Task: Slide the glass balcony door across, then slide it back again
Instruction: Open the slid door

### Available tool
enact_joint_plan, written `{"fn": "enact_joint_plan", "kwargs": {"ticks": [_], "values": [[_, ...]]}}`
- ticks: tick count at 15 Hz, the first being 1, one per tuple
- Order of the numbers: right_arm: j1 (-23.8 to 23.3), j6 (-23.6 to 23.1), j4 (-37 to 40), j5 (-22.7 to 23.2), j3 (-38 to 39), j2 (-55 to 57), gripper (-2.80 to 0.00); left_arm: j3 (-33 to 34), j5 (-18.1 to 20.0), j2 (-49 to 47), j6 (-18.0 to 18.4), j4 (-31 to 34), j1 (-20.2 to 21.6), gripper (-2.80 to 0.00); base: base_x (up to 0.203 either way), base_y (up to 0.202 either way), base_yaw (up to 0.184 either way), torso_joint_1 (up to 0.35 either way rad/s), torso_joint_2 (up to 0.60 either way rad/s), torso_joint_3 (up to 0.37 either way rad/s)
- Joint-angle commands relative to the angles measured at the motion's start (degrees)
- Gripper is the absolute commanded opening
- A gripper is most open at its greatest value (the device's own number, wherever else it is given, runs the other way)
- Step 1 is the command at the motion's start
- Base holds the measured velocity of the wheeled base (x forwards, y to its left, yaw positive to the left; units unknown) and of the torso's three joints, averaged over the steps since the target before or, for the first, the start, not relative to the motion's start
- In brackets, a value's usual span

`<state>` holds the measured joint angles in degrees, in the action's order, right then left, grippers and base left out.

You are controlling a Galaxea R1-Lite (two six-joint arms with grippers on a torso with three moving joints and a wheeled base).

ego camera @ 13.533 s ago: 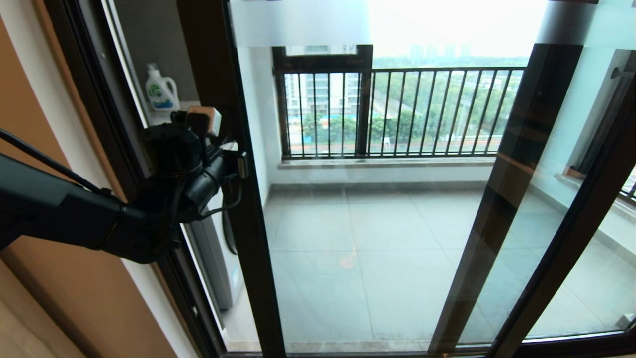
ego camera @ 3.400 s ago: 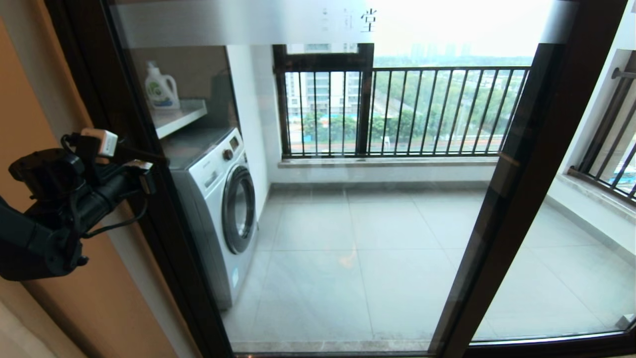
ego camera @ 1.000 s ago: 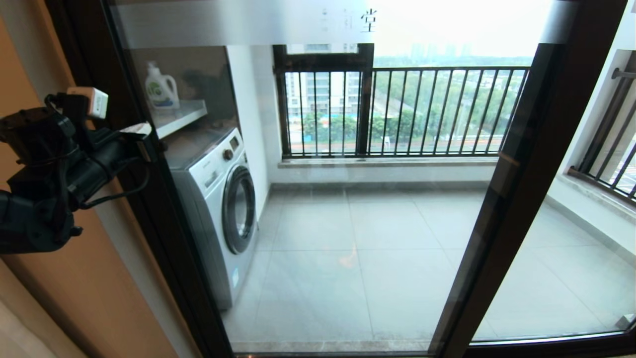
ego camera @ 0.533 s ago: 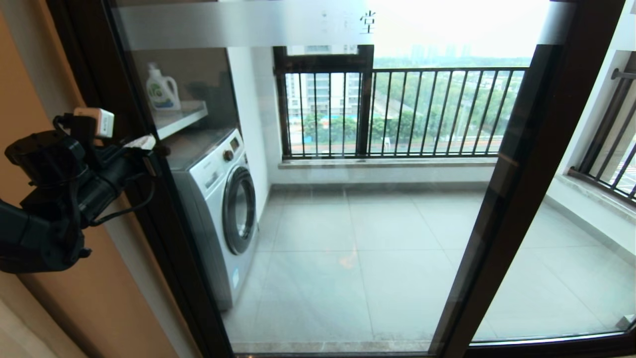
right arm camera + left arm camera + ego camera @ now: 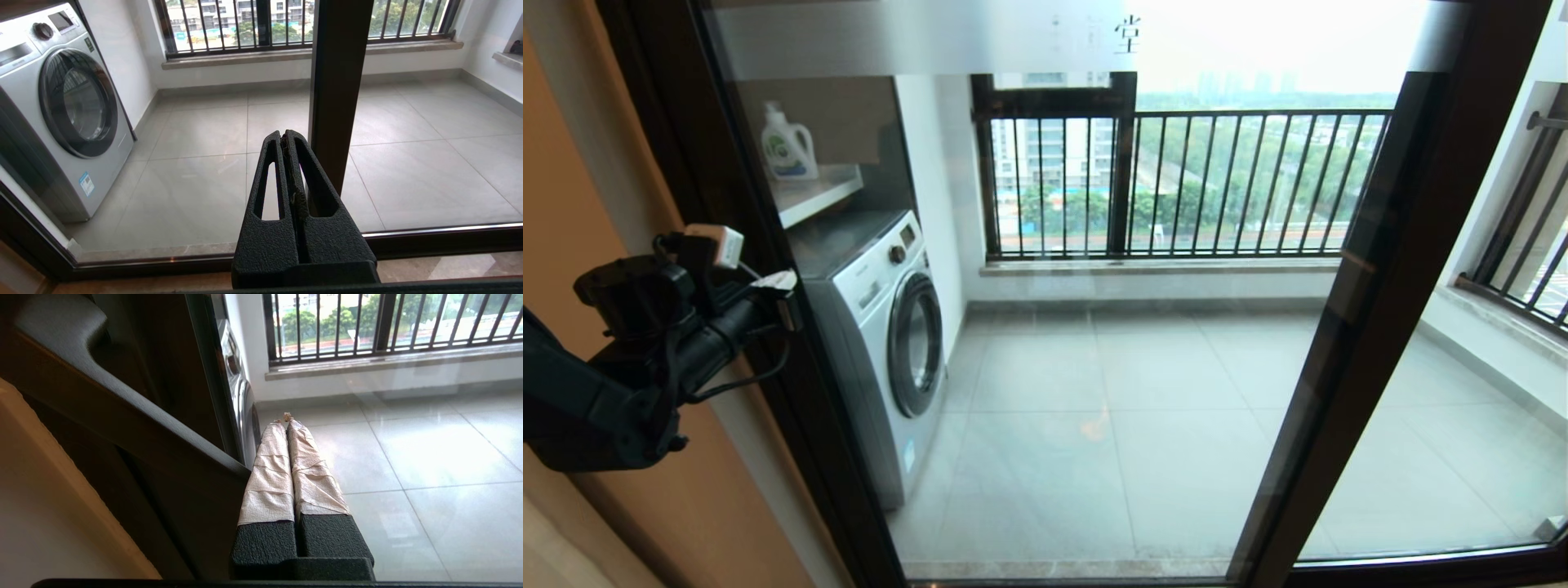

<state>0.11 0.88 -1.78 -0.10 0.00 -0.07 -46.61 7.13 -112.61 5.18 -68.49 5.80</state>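
Note:
The glass balcony door (image 5: 1054, 343) stands slid to the left, its clear pane covering the washing machine, with a frosted strip and a character along its top. My left gripper (image 5: 783, 296) is at the door's left stile, about mid-height. Its paper-wrapped fingers (image 5: 269, 465) are shut with nothing between them and lie beside the black bar handle (image 5: 122, 404), on the glass side. My right gripper (image 5: 284, 136) is shut and empty, held low before the door's bottom track, with the door's right stile (image 5: 339, 81) just beyond it. It does not show in the head view.
Behind the glass stand a white washing machine (image 5: 890, 343), a detergent bottle (image 5: 788, 145) on a shelf, and the outer window with black railing bars (image 5: 1217, 180). An orange-brown wall (image 5: 572, 163) flanks the left arm. A second glass panel (image 5: 1486, 392) lies to the right.
Since the earliest frame the door has slid left, back over the washing machine. In the last second my left gripper has dropped lower along the left stile; the door has stayed still.

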Motion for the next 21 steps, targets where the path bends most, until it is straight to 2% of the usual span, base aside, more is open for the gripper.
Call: {"fn": "enact_joint_plan", "kwargs": {"ticks": [1,19,21], "values": [[0.0,0.0,0.0,0.0,0.7,0.1,-2.8,0.0,0.1,-0.6,0.1,-0.9,0.5,-2.8,0.0,0.0,0.0,0.0,0.0,0.0],[0.0,0.0,0.0,0.0,0.7,0.1,-2.8,0.8,0.6,-2.6,0.1,-1.0,7.3,-2.8,0.0,0.0,0.0,0.0,0.0,0.0],[0.0,0.0,0.0,0.0,0.7,0.1,-2.8,1.3,0.6,-2.8,0.0,-3.4,7.4,-2.8,0.0,0.0,0.0,0.0,0.0,0.0]]}}
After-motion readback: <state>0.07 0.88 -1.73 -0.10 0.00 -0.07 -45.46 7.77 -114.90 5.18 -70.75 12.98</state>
